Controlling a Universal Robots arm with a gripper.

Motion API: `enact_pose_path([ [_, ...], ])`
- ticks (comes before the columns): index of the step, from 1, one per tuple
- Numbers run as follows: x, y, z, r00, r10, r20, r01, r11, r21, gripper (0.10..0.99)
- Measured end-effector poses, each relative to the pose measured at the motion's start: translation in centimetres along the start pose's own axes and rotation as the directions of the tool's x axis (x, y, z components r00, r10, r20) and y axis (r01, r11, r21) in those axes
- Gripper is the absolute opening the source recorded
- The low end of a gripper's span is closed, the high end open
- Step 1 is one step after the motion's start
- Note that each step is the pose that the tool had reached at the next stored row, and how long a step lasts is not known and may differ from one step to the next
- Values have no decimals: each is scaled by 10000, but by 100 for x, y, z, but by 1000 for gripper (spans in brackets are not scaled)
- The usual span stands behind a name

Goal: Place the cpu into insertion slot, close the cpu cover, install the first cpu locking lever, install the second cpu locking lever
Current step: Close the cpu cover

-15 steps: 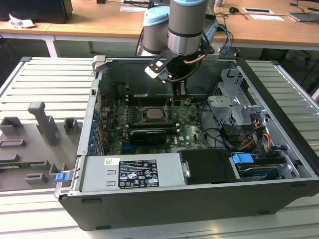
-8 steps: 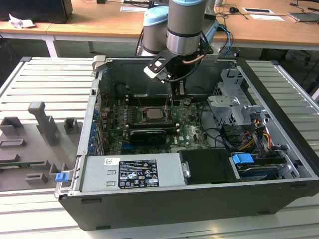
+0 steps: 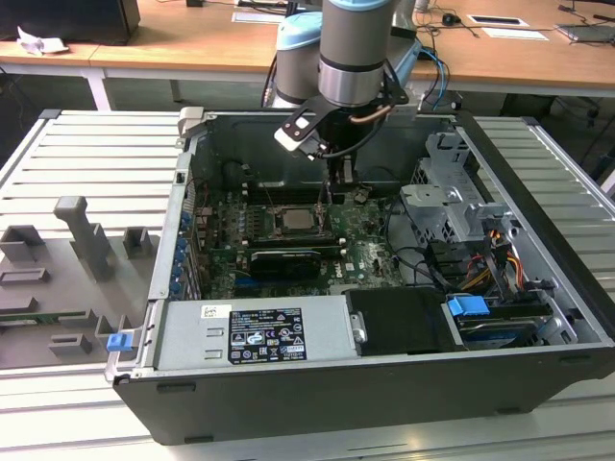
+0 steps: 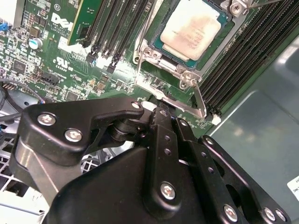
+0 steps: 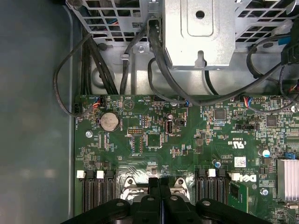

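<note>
The open computer case (image 3: 553, 226) on the bench (image 3: 86, 154) holds a green board. There the cpu (image 4: 194, 28) lies in the insertion slot (image 3: 317, 230), with the cpu cover (image 4: 187, 74) open. The arm reaches straight down. The gripper (image 5: 159, 184) has its jaws pressed together at the socket's edge, and nothing visible is held.

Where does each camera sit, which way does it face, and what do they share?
Exterior view: off the arm, looking down into the open computer case; shows the arm and gripper.
Second wrist view: on the arm, looks past the gripper at the cpu.
First wrist view: on the arm, looks over the shut fingers across the motherboard to a metal cage.
Shared: exterior and second wrist views show the cpu.
</note>
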State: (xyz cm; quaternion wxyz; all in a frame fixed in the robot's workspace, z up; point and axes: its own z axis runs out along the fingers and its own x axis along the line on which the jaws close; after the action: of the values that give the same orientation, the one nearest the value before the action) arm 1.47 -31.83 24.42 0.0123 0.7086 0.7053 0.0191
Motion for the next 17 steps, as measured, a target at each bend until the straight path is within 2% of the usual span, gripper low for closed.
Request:
enact_pose_path([
  [17, 0, -81, -4, 10000, 0, 0, 0, 10000, 0, 106],
])
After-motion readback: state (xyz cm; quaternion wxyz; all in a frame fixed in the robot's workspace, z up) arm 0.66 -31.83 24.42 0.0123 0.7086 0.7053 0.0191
